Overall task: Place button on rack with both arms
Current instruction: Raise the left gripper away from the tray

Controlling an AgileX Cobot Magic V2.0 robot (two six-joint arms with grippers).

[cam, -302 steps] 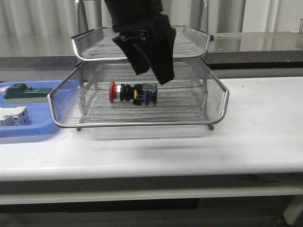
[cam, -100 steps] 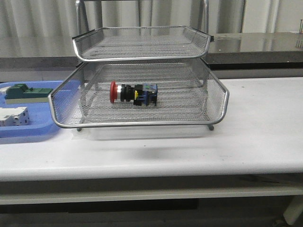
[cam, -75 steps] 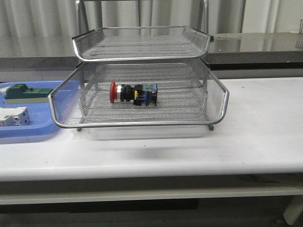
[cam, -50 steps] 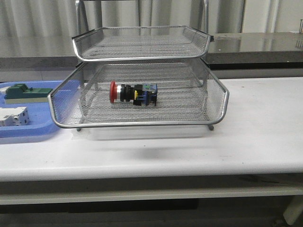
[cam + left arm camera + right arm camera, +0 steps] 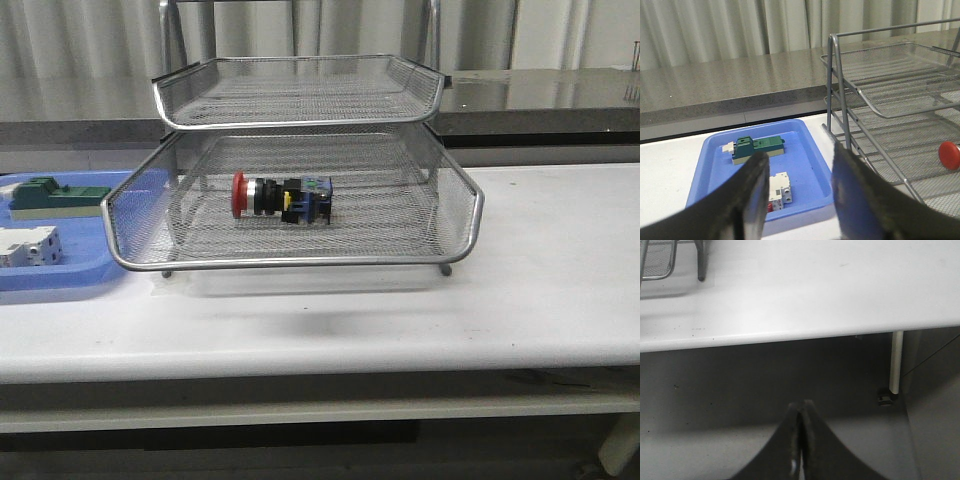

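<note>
A three-tier wire rack (image 5: pixel 455 215) is seen from the front on a white surface (image 5: pixel 560 270), with its lower visible drawer pulled forward. The button (image 5: pixel 282 198) lies on its side on that drawer's mesh floor, near the middle, its red head pointing toward 9 o'clock. A blue tray (image 5: pixel 60 275) sits just beside the rack at 9 o'clock, holding a green block (image 5: pixel 55 193) and a white breaker (image 5: pixel 25 245). Neither arm appears in the front view. In the left wrist view, the left gripper (image 5: pixel 796 197) is partly open and empty, above the tray. In the right wrist view, the right gripper (image 5: pixel 800 440) is pressed closed on nothing, beyond the surface's edge. The placing step is judged done. What remains is probably the drawer, to be pushed back in by its front rim.
</note>
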